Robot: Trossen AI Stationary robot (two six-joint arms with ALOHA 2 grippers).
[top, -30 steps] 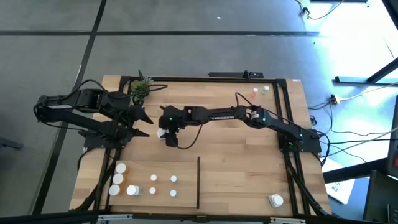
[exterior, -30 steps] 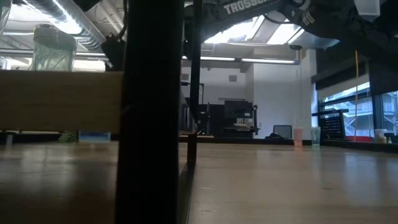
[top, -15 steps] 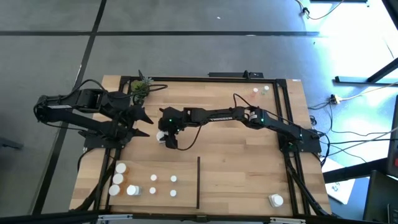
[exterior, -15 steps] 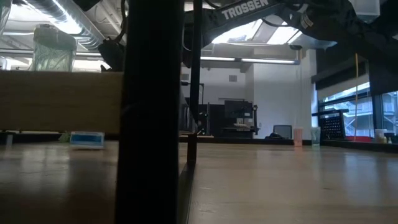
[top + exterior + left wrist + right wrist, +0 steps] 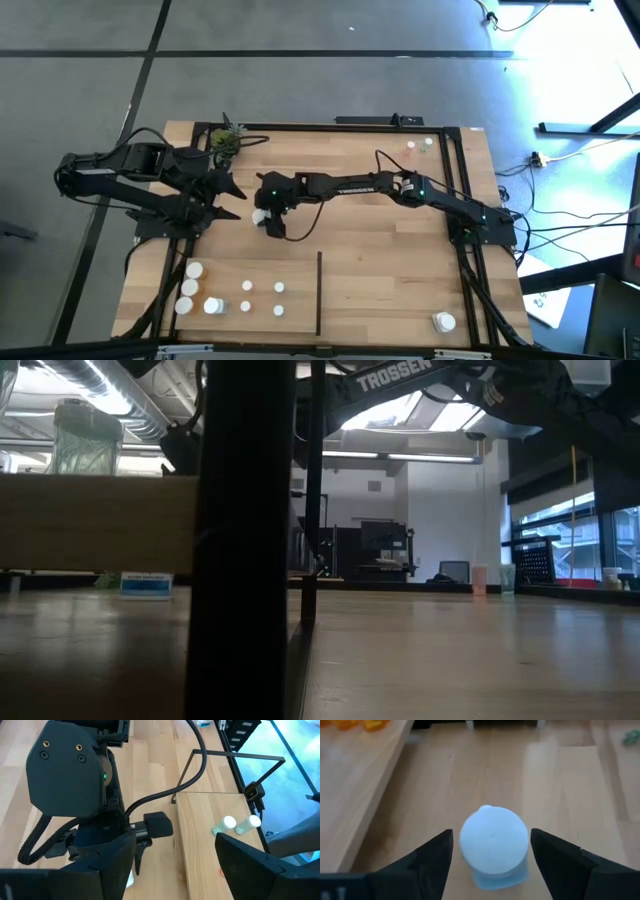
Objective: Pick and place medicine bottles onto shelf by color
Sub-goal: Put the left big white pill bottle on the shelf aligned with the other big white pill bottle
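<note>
A white medicine bottle with a white cap (image 5: 493,845) stands upright on its base on the light-wood table, left of the middle (image 5: 258,214). My right gripper (image 5: 491,836) is open, reaching in from the table's right, with one finger on either side of the cap and a narrow gap at each. The bottle's label shows in the low view (image 5: 147,586). My left gripper (image 5: 232,200) waits open above the table's left part, facing the right arm. Several white-capped bottles (image 5: 230,295) stand on the shelf (image 5: 390,300) at the near left, beside its black divider strip (image 5: 319,292).
A small green plant (image 5: 228,140) stands at the far left. Two small bottles (image 5: 419,146) stand at the far right and show in the low view. One white-capped bottle (image 5: 443,322) stands at the near right. Black rails (image 5: 462,200) edge the board.
In the low view the white bottle's label has come down a little and stands level on the table now. Both arms have kept their places.
</note>
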